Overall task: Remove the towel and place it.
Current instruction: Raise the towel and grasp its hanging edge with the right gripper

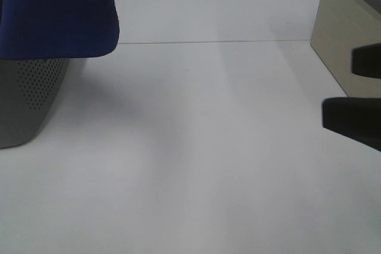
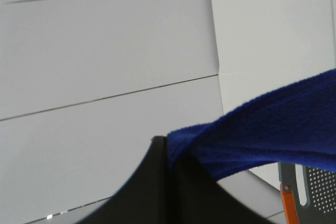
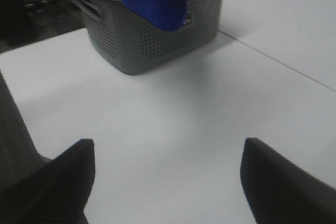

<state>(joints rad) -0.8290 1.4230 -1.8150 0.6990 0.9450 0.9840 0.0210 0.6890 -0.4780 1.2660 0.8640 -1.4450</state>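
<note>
The left gripper (image 2: 166, 148) is pinching an edge of the royal-blue towel (image 2: 262, 129) between its pressed-together black fingers. It is holding the cloth up above the grey perforated basket (image 3: 157, 45), so that the towel is hanging down in front of the basket's rim and upper wall. The right gripper (image 3: 168, 148) is hovering with its two fingers spread wide, well apart from the basket, over the white table (image 1: 196, 147) on which the basket is standing.
</note>
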